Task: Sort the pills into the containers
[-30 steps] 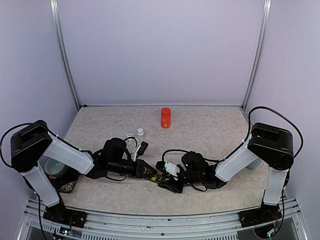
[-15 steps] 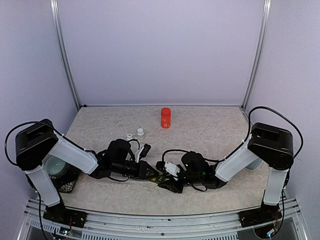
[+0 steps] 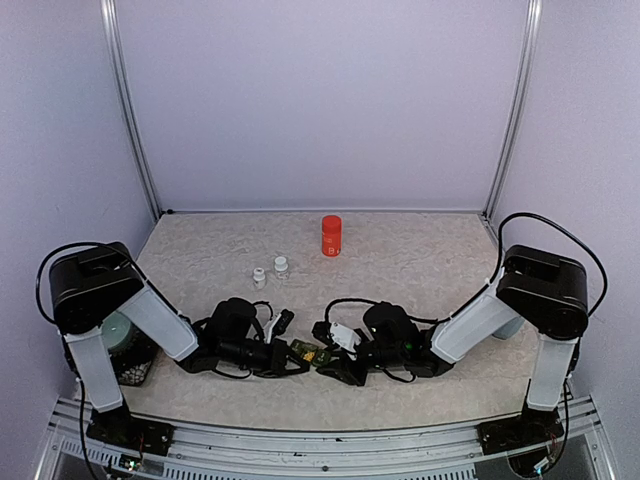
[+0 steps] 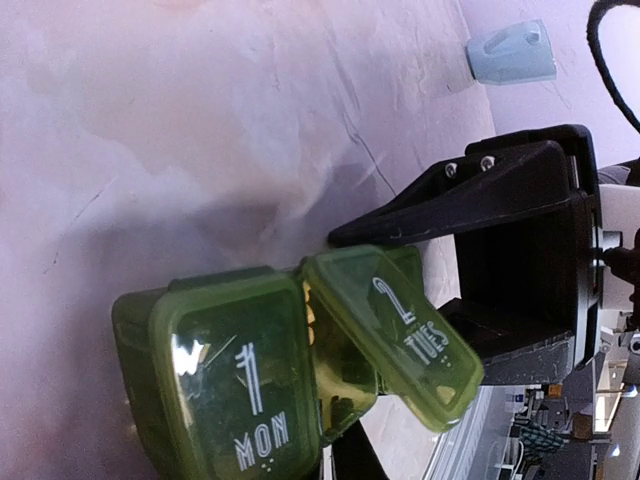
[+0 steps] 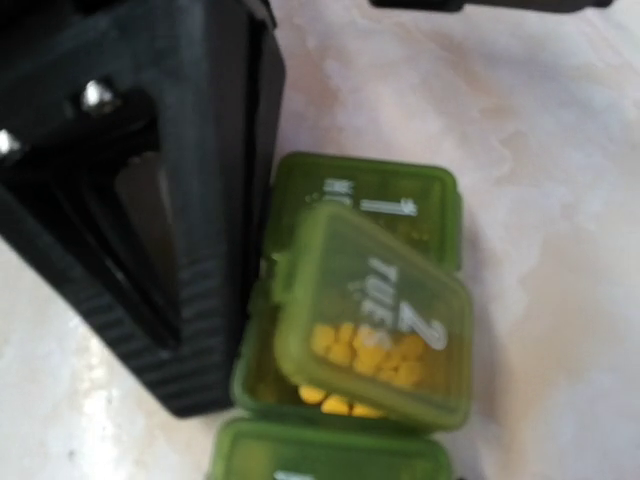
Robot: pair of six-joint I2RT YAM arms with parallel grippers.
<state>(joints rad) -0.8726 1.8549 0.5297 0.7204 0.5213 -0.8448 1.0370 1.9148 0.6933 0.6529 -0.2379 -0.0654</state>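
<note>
containers (image 3: 309, 352): on table (image 3: 420, 260), near front edge, between the two gripper tips
axis: runs arm to arm; MON lid (image 4: 235, 390) end toward left gripper (image 3: 287, 352), third cell toward right gripper (image 3: 335, 362)
left gripper: clenched, nothing in it
right gripper: finger (image 5: 150, 200) flush along strip side; grip or not, can't tell
TUES lid (image 5: 385, 315): ajar over yellow pills (image 5: 365, 350)
next: probably press TUES lid down; left tip looks better placed

Your way to the containers (image 3: 304, 350) is tight: the left gripper (image 3: 290, 352) crowds them from one side, the right gripper (image 3: 338, 362) from the other, one black finger (image 5: 150, 220) lying along the strip. From above, the half-raised TUES lid (image 4: 395, 330) only partly covers its compartment. Behind, two white vials (image 3: 281, 265) and a red bottle (image 3: 331, 235) stand well apart on open table (image 3: 420, 260).
</note>
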